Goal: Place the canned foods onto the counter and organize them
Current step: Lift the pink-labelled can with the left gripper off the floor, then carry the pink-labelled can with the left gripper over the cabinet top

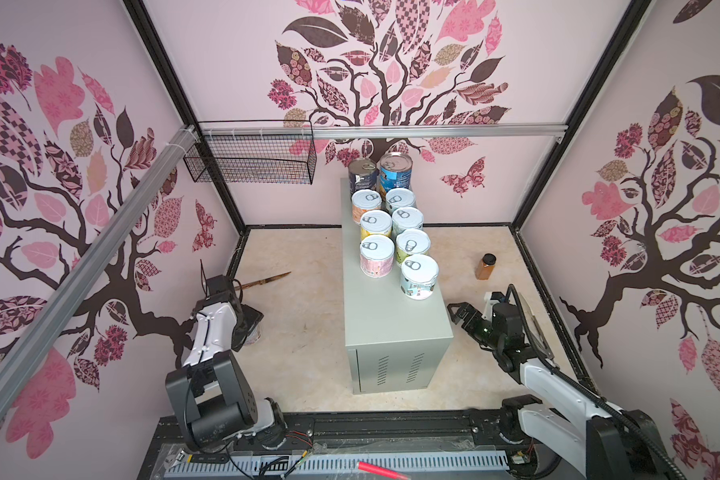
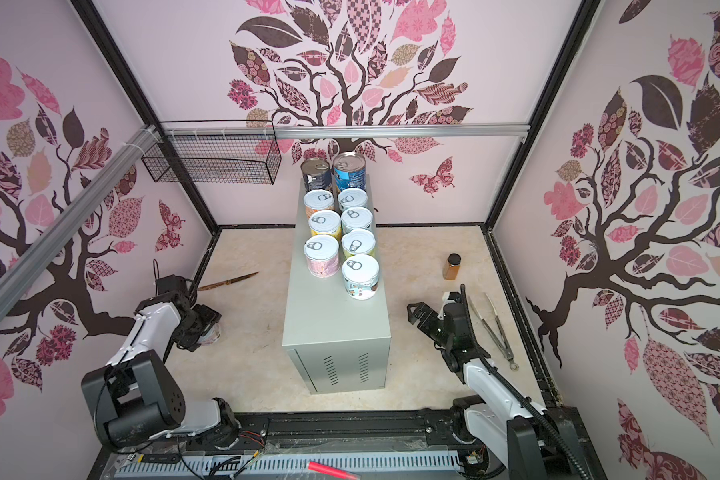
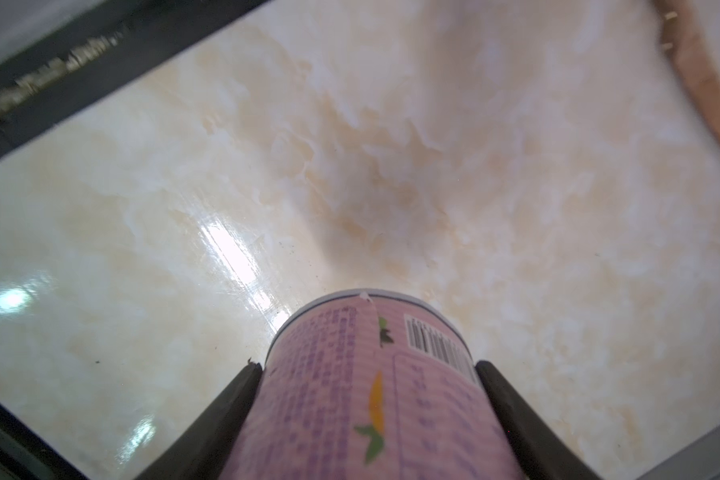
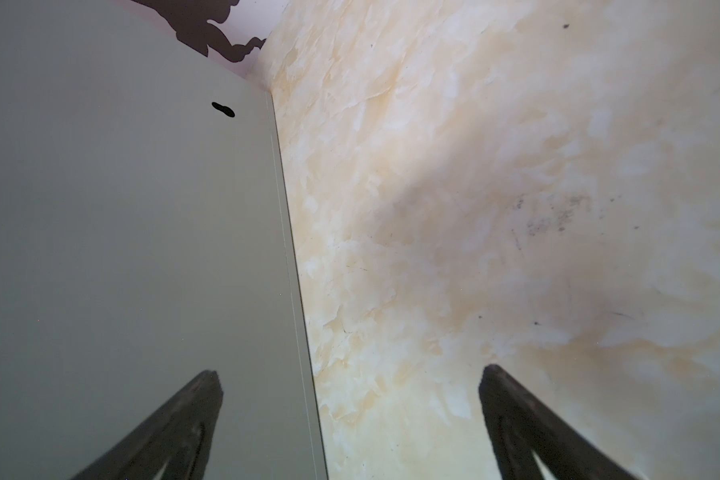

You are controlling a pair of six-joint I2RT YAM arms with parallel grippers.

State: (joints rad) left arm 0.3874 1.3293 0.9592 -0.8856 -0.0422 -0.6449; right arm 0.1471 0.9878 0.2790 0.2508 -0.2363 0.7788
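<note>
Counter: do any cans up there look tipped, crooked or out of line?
Nothing tipped or damaged: the cans stand upright in two columns on the counter. One oddity: the front can in the right column has no partner beside it. A pink can is held by the left gripper, off the counter.

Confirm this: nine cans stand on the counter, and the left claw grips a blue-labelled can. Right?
Not quite. The can gripped in the left claw has a pink label, not a blue one, as the left wrist view shows. The rest is right.
</note>
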